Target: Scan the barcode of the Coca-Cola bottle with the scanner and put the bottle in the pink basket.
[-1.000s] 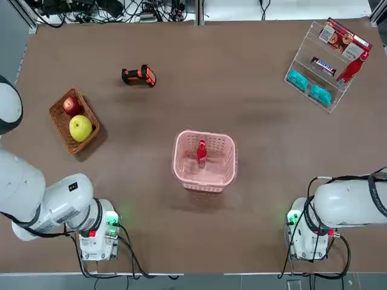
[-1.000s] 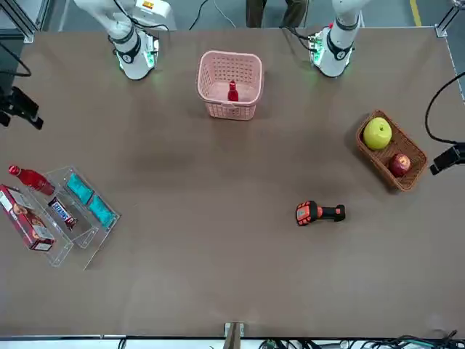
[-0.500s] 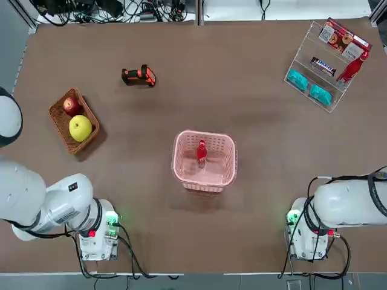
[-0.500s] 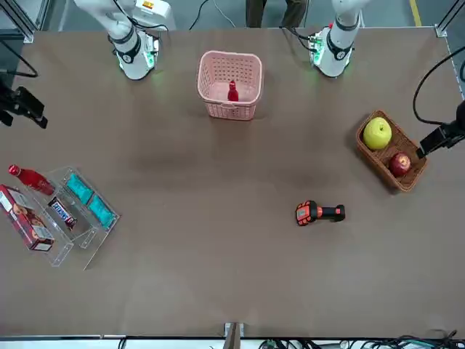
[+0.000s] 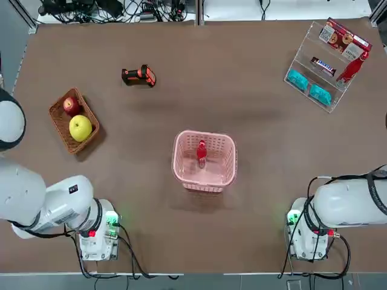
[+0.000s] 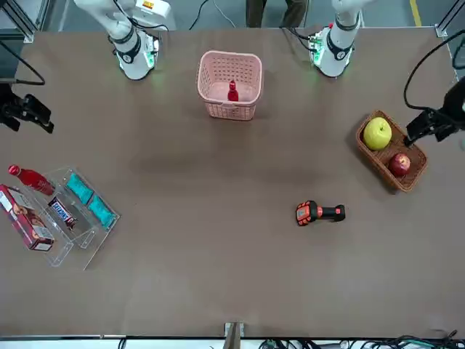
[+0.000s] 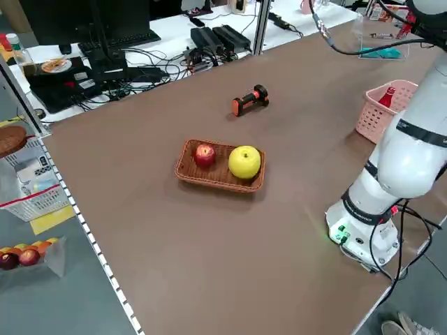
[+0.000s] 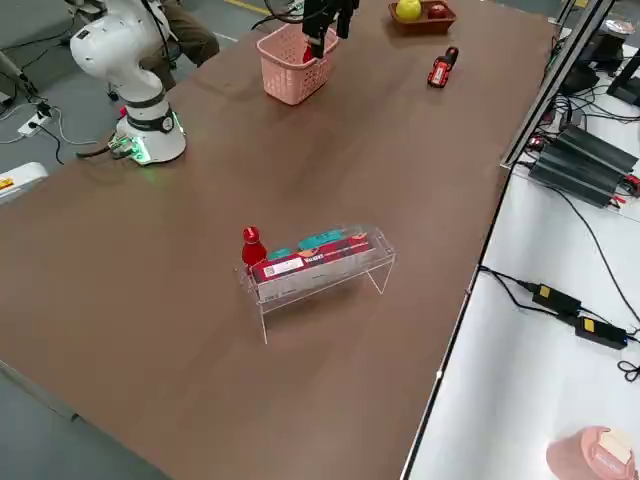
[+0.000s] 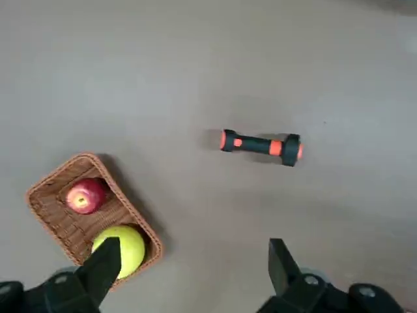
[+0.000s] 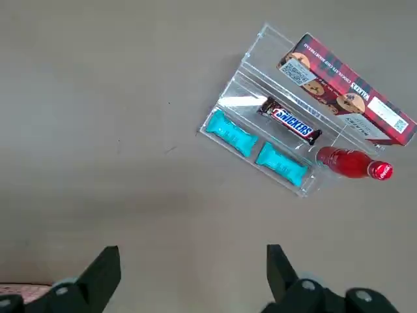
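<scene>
Top view: the bottle [image 5: 201,153] stands upright in the basket [image 5: 205,161], the scanner [image 5: 139,75] lies well apart.

Front view: the left gripper [image 6: 425,129] hangs over the fruit tray [image 6: 392,152].

Wrist views: the left gripper and the right gripper [image 10: 189,277] are both spread, empty. Retreating high keeps them clear of the shelf [image 10: 287,140] and its 1 twin bottle [image 10: 354,163].
</scene>
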